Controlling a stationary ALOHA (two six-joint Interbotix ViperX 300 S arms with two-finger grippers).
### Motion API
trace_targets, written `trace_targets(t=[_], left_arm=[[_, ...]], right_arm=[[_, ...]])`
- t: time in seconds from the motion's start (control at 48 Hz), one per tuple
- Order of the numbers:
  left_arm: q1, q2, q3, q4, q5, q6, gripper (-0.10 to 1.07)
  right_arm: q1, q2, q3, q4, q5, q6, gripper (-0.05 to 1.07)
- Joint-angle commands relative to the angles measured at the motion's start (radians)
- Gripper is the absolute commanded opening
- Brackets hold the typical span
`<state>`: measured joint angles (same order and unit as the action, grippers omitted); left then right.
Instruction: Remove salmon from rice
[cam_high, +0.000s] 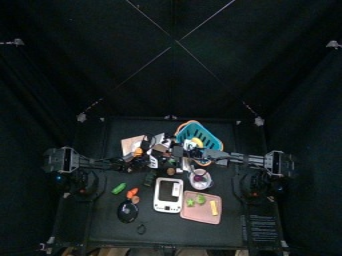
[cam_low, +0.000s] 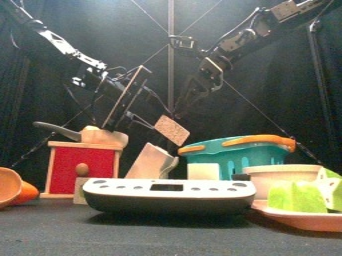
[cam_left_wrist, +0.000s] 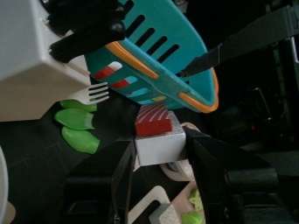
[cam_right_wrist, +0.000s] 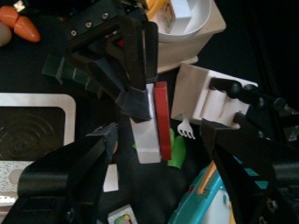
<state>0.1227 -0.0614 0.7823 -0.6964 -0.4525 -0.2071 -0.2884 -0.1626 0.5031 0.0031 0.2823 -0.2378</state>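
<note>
Black curtains pen in a small black table (cam_high: 100, 200), crowded at its middle and bare toward its left and front edges; at the left a red wooden box (cam_low: 83, 168) stands by an orange thing (cam_low: 16, 188), a flat scale (cam_low: 167, 195) lies at the front, and a teal basket (cam_low: 238, 156) sits right of centre; the left gripper (cam_left_wrist: 160, 147) is clamped on the white rice block (cam_left_wrist: 158, 149) with the red-striped salmon (cam_left_wrist: 156, 121) on top, held above the table's middle; the right gripper (cam_right_wrist: 158, 131) hangs spread wide around it, free; green pieces (cam_low: 305, 196) rest on a plate at the right.
</note>
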Motion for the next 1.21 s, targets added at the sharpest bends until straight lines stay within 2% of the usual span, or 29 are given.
trace_targets(t=[0.0, 0.062, 0.167, 0.312, 0.396, 0.5, 0.667, 0.771, 1.188], left_arm=[[0.002, -0.044, 0.017, 0.123, -0.003, 0.003, 0.55], [-0.002, -0.063, 0.043, 0.229, -0.003, 0.005, 0.55], [-0.003, -0.095, 0.081, 0.459, -0.011, 0.003, 0.55], [0.0, -0.133, 0.107, 0.727, -0.04, 0.003, 0.55], [0.003, -0.146, 0.117, 0.827, -0.071, 0.005, 0.55], [0.009, -0.158, 0.13, 0.917, -0.138, 0.008, 0.55], [0.014, -0.163, 0.163, 1.011, -0.258, 0.031, 0.55], [0.014, -0.164, 0.178, 1.031, -0.302, 0.058, 0.55], [0.003, -0.164, 0.181, 1.031, -0.324, 0.069, 0.55]], right_arm=[[0.002, -0.083, 0.034, 0.051, -0.084, 0.003, 1.04], [0.003, -0.115, 0.077, 0.091, -0.158, 0.003, 1.04], [0.005, -0.172, 0.156, 0.166, -0.311, 0.005, 1.04], [0.067, -0.195, 0.235, 0.247, -0.492, 0.015, 1.04], [0.13, -0.179, 0.256, 0.273, -0.569, 0.017, 1.04], [0.193, -0.146, 0.255, 0.276, -0.614, 0.017, 1.04], [0.247, -0.1, 0.249, 0.281, -0.646, 0.017, 1.04], [0.262, -0.087, 0.25, 0.282, -0.647, 0.018, 1.04], [0.27, -0.058, 0.235, 0.272, -0.664, 0.017, 1.04]])
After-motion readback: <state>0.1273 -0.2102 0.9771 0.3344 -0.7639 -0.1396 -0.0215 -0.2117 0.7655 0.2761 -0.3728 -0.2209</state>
